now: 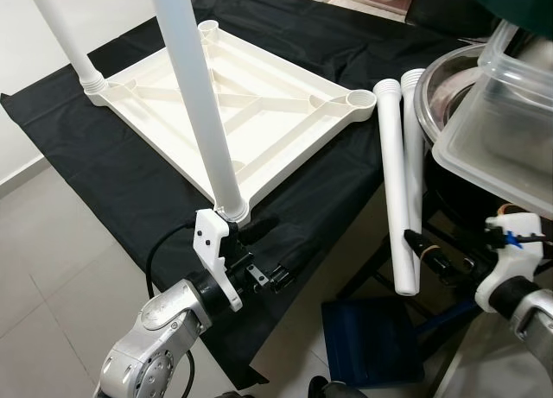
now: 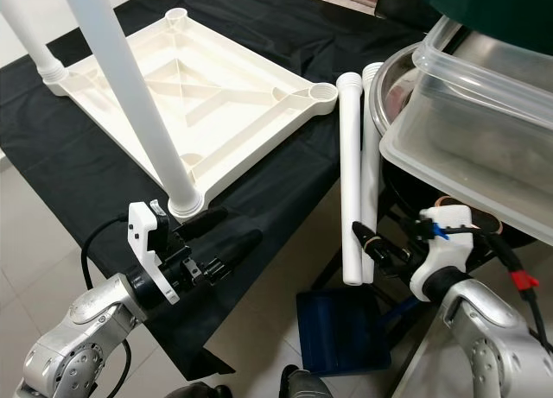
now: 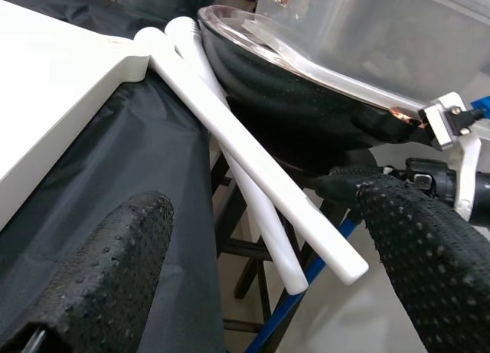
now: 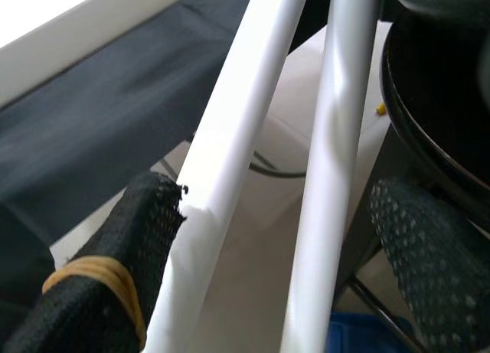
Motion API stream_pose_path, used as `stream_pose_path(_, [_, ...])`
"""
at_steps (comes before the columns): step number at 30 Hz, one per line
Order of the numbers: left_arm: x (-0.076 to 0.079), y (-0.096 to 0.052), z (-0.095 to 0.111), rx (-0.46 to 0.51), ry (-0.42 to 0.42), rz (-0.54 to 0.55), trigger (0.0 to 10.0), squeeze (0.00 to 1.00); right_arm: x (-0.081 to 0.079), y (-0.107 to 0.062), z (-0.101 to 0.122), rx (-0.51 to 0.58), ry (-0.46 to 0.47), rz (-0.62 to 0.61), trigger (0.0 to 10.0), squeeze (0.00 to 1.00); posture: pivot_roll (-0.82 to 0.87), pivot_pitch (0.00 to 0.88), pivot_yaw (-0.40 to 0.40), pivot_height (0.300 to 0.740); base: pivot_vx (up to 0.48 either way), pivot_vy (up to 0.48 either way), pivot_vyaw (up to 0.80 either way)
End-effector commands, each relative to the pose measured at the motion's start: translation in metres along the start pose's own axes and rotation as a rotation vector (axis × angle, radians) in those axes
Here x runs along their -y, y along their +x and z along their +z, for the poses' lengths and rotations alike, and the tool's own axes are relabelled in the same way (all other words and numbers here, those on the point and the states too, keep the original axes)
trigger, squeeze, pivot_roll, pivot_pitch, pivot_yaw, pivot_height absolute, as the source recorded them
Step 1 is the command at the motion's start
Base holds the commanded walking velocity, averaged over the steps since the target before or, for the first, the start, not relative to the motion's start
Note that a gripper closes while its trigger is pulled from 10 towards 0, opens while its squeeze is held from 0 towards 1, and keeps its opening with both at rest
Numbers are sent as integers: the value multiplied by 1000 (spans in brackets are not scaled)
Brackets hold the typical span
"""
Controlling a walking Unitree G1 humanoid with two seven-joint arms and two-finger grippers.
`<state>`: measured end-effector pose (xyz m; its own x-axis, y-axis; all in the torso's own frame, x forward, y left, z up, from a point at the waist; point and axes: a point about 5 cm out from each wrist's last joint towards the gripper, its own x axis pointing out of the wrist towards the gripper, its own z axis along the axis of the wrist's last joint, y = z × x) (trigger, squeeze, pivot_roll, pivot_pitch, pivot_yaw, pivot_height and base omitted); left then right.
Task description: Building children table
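At about eleven o'clock of the scene, on the black cloth (image 1: 95, 156) that covers the table, the white tabletop (image 1: 259, 104) of the children's table lies upside down, ribs showing. A fitted leg (image 1: 65, 35) rises from its far-left socket, and a second fitted leg (image 1: 199, 104) stands in the near corner socket, at about seven o'clock.

Just under that near corner, the left pincer (image 1: 259, 251) sits low at the table's edge, its silver arm bent up from six o'clock. Its two black fingers (image 3: 107, 284) stand apart and grip nothing, pointing across toward the three o'clock side.

Moving right, two loose legs (image 1: 399, 182) lie side by side, touching, running from the empty right socket (image 1: 359, 100) down past the table's edge, leaning against a dark bowl (image 1: 458, 96) with a clear plastic tub (image 1: 501, 130) resting on it.

At four o'clock the right pincer (image 2: 367, 243) reaches in from the right, arm bent at the elbow. Its fingers (image 4: 115, 253) are spread around the lower ends of the loose legs, one pad touching the nearer leg, not yet clamped.

Two legs look done and two remain, so the step in hand seems to be picking up the third. Next it likely needs the right pincer to close on one leg only, lift it clear of its neighbour and the bowl, and steer its collared end to an empty socket.
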<state>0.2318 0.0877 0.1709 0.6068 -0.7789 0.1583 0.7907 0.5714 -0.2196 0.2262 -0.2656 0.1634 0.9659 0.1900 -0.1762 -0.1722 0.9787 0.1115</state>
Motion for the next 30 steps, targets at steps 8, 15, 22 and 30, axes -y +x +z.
stream_pose_path(8, [-4,-3,-1,-17,10,11,10000,0,-14,-13,-4,45,80,135,10000,0,-134,202,38,740,0,0,0])
stream_pose_path(15, [-4,-2,-1,-17,16,12,10000,0,-32,-23,3,122,146,281,10000,0,-138,201,44,740,0,0,0])
stream_pose_path(22, [-6,0,-1,-13,16,40,10000,0,-49,-29,3,114,184,410,10000,0,-138,196,44,740,0,0,0])
stream_pose_path(30, [-10,3,0,-10,9,89,10000,0,-53,-23,3,88,148,424,10000,0,-134,193,42,740,0,0,0])
